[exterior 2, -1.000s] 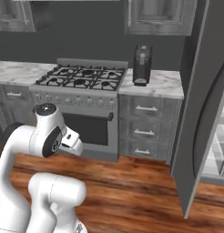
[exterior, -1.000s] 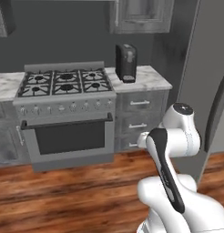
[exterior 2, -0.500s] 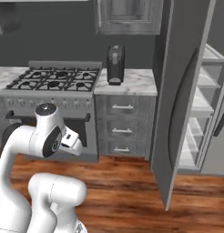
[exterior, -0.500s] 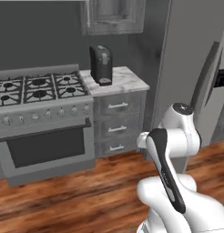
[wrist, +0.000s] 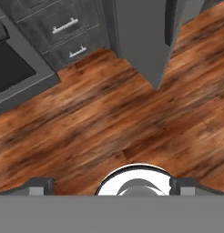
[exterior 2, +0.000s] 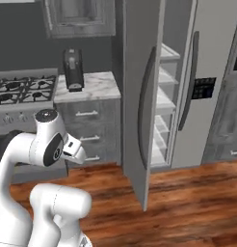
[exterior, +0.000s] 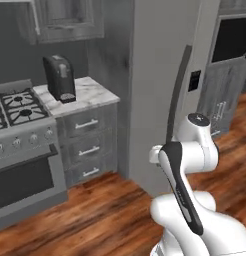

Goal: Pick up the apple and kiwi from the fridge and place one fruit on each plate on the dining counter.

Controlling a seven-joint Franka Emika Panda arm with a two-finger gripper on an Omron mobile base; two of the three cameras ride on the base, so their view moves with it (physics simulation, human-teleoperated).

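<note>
Matt grey metal fridge (exterior 2: 207, 58), veined white marble worktop (exterior: 90, 95), glossy brown wood-plank floor (wrist: 114, 123), matt black coffee machine (exterior: 59, 78)

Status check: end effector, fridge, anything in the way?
End effector open, empty, pointed at wood floor. Fridge left door open, shelves visible, no fruit seen. Open door stands between arm and shelves.

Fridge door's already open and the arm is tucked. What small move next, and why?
Probably keep swinging the base toward the fridge until its open side faces the arm. In the right base view the door stands ajar and the clear shelves sit off to the right, no fruit discernible yet. The tool is open, empty, and pointing at the wood floor.
</note>
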